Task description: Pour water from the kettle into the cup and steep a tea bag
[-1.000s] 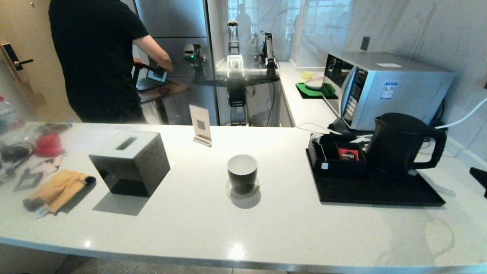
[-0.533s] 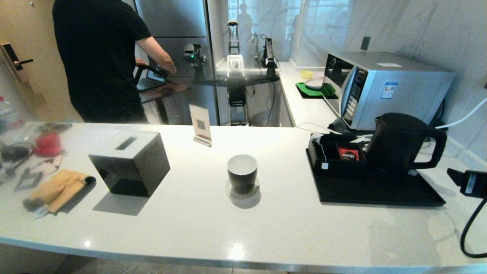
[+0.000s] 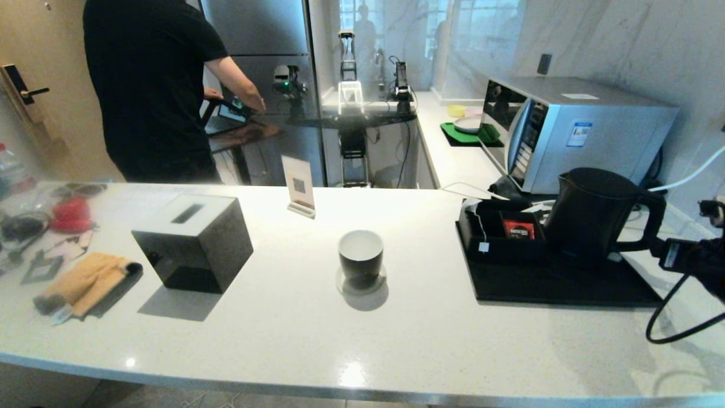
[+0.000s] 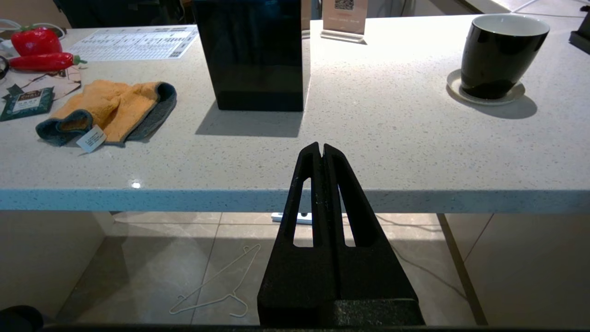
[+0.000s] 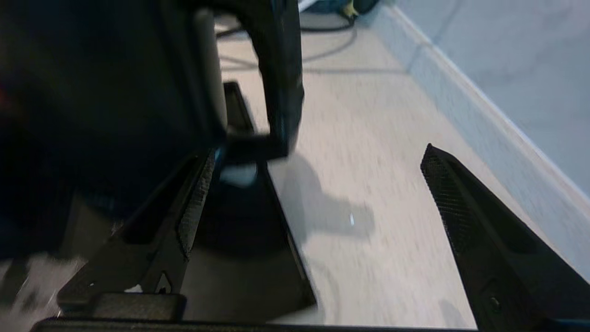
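The matte black kettle [image 3: 595, 215] stands on a black tray [image 3: 561, 289] at the right, its loop handle pointing right. My right gripper [image 3: 662, 252] hovers just right of that handle, open. In the right wrist view the handle [image 5: 281, 83] stands ahead of my right gripper [image 5: 318, 154], nearer its one finger [image 5: 196, 203], with nothing held. The cup [image 3: 361, 256] sits mid-counter on a pale coaster; no water shows in its white inside. The tea bag's string and white tag [image 3: 483, 246] hang over a black holder's edge; its pouch is hidden. My left gripper [image 4: 321, 146] is parked shut before the counter's front edge.
A black cube box [image 3: 192, 241] and an orange cloth [image 3: 85, 283] lie at the left. A red packet [image 3: 518, 228] sits in the holder beside the kettle. A microwave [image 3: 572, 130] stands behind the tray, and a person [image 3: 153, 85] stands beyond the counter.
My right arm has come in from the right edge, sinking and moving left until its gripper is beside the kettle's handle. The left gripper, cup and kettle have not moved.
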